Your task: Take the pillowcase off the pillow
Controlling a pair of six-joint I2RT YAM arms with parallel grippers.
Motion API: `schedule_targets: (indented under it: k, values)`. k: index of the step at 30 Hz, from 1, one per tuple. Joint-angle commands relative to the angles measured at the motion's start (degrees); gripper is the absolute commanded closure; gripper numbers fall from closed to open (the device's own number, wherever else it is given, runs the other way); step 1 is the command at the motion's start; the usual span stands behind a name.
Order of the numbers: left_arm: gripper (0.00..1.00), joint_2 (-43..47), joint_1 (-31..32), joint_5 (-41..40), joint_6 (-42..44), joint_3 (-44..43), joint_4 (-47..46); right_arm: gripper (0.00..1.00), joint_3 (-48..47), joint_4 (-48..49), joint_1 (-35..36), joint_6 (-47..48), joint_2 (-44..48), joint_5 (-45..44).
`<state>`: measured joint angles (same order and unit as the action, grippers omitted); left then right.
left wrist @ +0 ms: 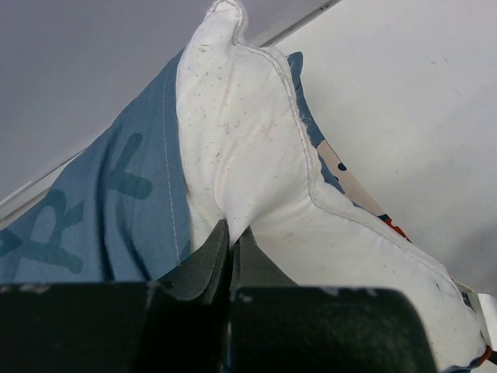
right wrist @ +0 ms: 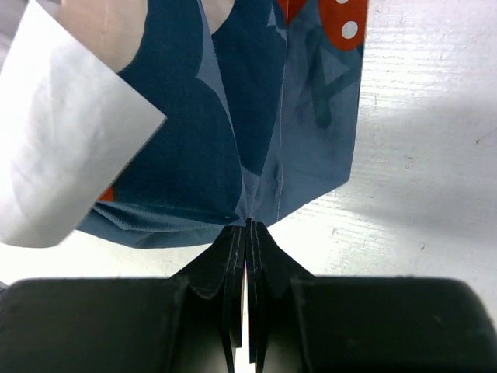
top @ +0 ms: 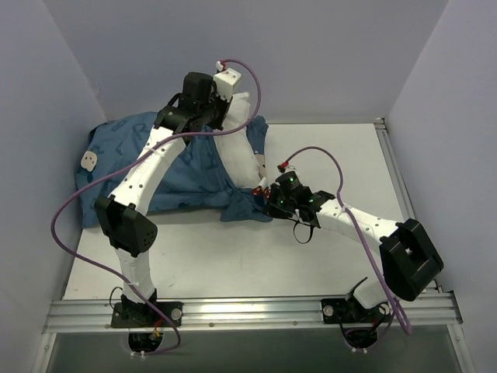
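Note:
The white pillow (top: pixel 242 159) sticks partway out of the blue printed pillowcase (top: pixel 167 167) at the back left of the table. My left gripper (top: pixel 220 118) is at the pillow's far end, shut on a fold of white pillow (left wrist: pixel 248 140) fabric. The left gripper (left wrist: pixel 231 229) has the blue pillowcase (left wrist: pixel 93 217) just to its left. My right gripper (top: pixel 266 203) is at the near right corner of the cover. In the right wrist view my right gripper (right wrist: pixel 248 224) is shut on the pillowcase (right wrist: pixel 233 140) hem, just above the table.
A white flap (right wrist: pixel 62 140) hangs left of the pinched hem, and a red dotted bow print (right wrist: pixel 342 19) shows above. White walls close in the back and sides. A metal rail (top: pixel 248 312) runs along the near edge, and the white tabletop (top: pixel 342 155) lies to the right.

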<state>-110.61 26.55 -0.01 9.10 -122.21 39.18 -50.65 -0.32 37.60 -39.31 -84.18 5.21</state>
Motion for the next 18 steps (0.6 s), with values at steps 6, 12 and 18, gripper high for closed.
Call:
schedule_targets:
  k: [6,12,18]
  values:
    - [0.98,2.67,-5.36,1.66,-4.25,-7.95,-3.77,1.0,9.69,6.63,-3.84,-0.24,0.34,4.18]
    - [0.98,7.68,-8.96,3.61,-2.78,-8.4,-4.1,1.0,16.54,17.36,-10.79,1.43,-6.43,10.51]
    - [0.98,10.85,-9.15,7.65,-3.91,-1.99,-3.32,1.0,11.82,11.49,-11.41,6.52,-2.31,9.9]
